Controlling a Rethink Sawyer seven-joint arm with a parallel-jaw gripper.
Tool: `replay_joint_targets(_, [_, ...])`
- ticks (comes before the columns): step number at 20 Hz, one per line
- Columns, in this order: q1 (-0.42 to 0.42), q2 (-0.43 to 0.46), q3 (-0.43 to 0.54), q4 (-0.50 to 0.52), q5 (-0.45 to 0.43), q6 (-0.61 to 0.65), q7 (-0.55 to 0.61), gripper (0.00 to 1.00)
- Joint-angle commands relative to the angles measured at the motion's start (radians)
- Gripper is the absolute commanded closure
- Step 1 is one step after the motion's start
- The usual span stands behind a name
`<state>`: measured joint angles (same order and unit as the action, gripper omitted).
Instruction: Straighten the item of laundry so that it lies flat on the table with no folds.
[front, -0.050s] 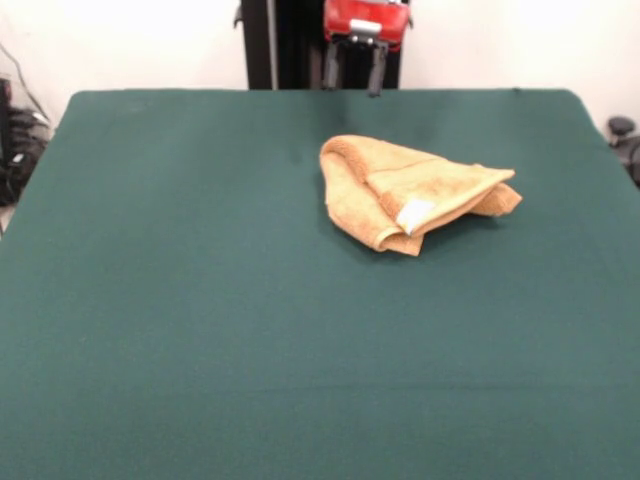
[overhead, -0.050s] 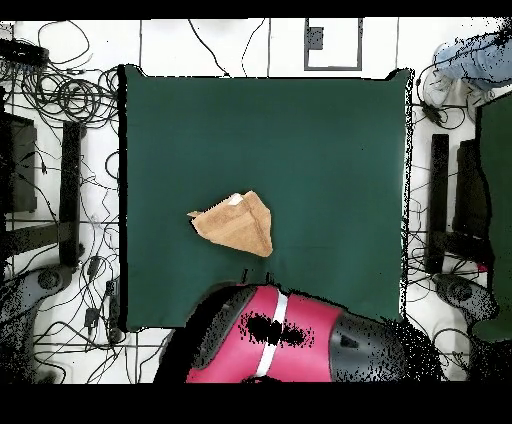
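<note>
The folded towel (front, -0.050s: 412, 193) lies bunched on the green tabletop (front, -0.050s: 200, 300), well apart from the raised hand (front, -0.050s: 354, 68), whose fingers hang spread.

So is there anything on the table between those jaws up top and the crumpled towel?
No. In the front view only bare green table lies between the gripper and the towel.

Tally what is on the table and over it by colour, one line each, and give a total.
Tan-orange: 1, the folded terry-cloth towel with a small white tag.
Dark green: 1, the felt-like table surface.
Red and black: 1, the robot arm with its gripper open above the far edge.
Total: 3.
</note>
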<state>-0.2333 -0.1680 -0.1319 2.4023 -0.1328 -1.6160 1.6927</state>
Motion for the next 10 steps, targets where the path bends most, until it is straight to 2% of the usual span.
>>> replay_joint_targets(1, [-0.015, 0.028, 0.090, -0.135, 0.030, -0.010, 0.294, 0.00])
replay_joint_targets(3, [-0.021, 0.034, 0.096, -0.138, 0.019, -0.029, 0.300, 0.00])
replay_joint_targets(5, [-0.018, 0.041, 0.096, -0.143, 0.005, 0.019, 0.290, 0.00])
replay_joint_targets(7, [-0.004, 0.035, 0.086, -0.162, -0.038, 0.133, 0.240, 0.00])
replay_joint_targets(10, [0.006, 0.010, 0.072, -0.183, -0.080, 0.212, 0.195, 0.00])
